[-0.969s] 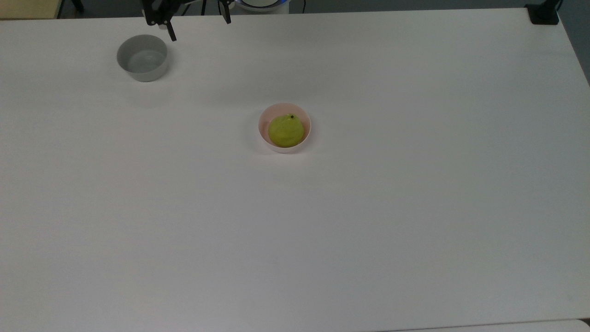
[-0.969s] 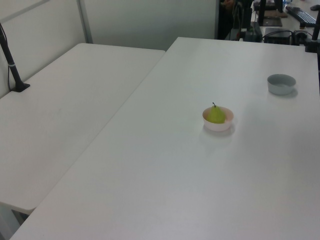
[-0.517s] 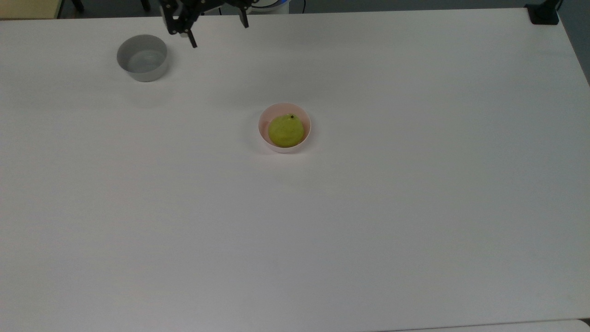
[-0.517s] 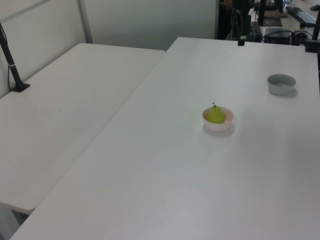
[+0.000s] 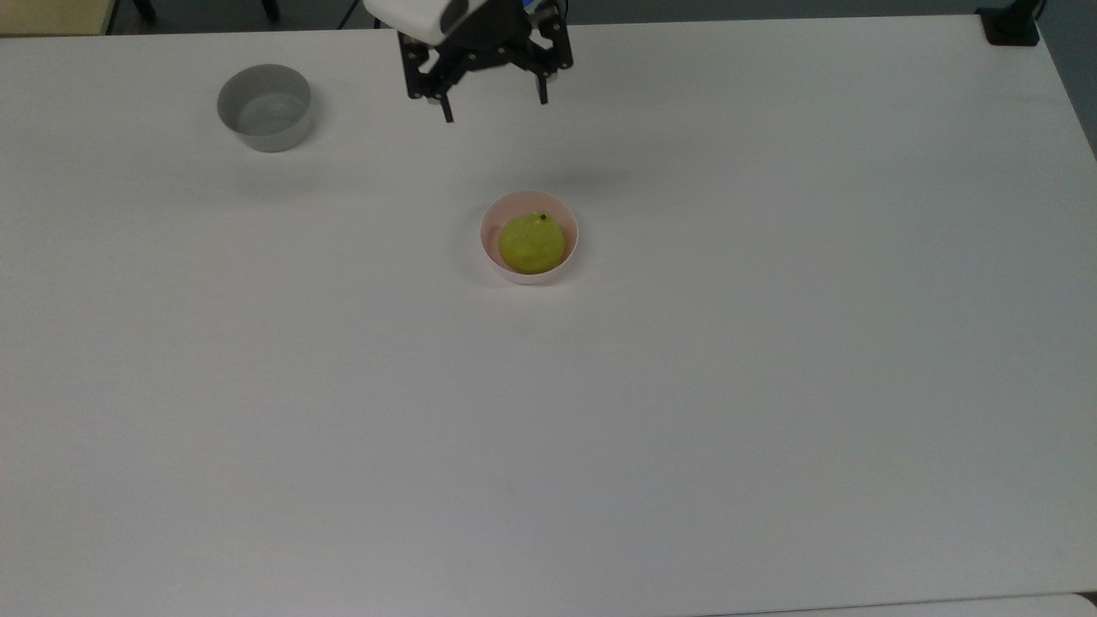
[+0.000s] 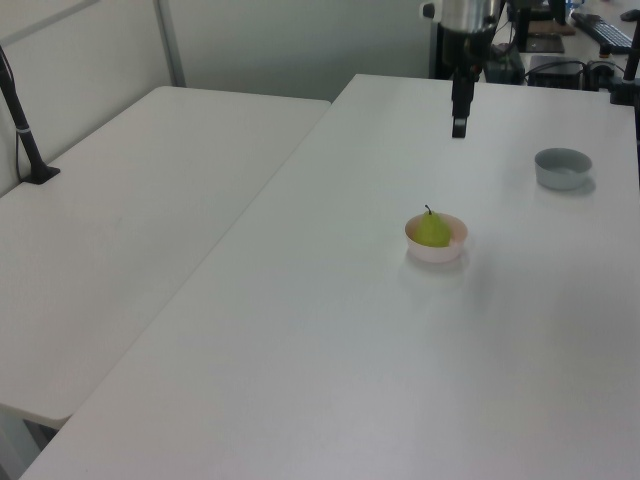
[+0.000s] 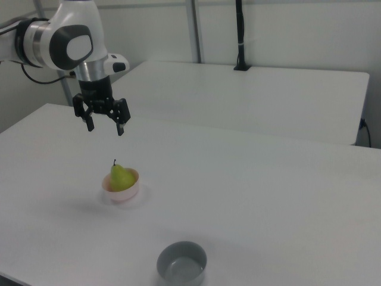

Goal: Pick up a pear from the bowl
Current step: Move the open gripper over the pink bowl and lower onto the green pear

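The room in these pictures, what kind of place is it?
Probably a robotics lab or office workroom. A robot arm's gripper hangs over plain white tables, which carry only a pear in a pink bowl and a grey bowl. Black camera poles stand clamped at the table edges.

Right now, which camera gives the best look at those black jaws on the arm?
The right view: the gripper shows side-on, both prongs spread apart above the table. The top view also shows the gripper spread, though foreshortened. The left view shows it edge-on as one dark bar.
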Robot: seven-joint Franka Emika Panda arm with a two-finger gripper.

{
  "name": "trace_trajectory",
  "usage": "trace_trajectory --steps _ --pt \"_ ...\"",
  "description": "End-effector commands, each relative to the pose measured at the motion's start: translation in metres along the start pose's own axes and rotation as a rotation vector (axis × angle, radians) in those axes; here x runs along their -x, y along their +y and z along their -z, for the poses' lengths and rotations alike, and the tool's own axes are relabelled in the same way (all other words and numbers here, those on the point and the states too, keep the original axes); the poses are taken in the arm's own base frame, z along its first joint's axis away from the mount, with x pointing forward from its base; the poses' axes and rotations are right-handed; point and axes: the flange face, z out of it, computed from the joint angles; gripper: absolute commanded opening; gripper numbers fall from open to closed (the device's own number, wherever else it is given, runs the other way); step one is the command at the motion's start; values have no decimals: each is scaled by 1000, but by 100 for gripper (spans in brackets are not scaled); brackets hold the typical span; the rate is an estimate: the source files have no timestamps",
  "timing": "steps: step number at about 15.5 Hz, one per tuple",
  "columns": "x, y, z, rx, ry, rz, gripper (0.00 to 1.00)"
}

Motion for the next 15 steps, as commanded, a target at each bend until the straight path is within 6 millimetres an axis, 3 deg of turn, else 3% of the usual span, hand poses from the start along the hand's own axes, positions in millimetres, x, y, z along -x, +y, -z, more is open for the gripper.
trace_trajectory --steps 1,6,12,15 --pt "-14 -32 -36 -5 -22 -36 93" --pt "-12 -41 -90 37 28 -40 94" --pt "-14 -36 -138 86 23 -13 95" --pt "-21 -34 -152 101 36 -3 95"
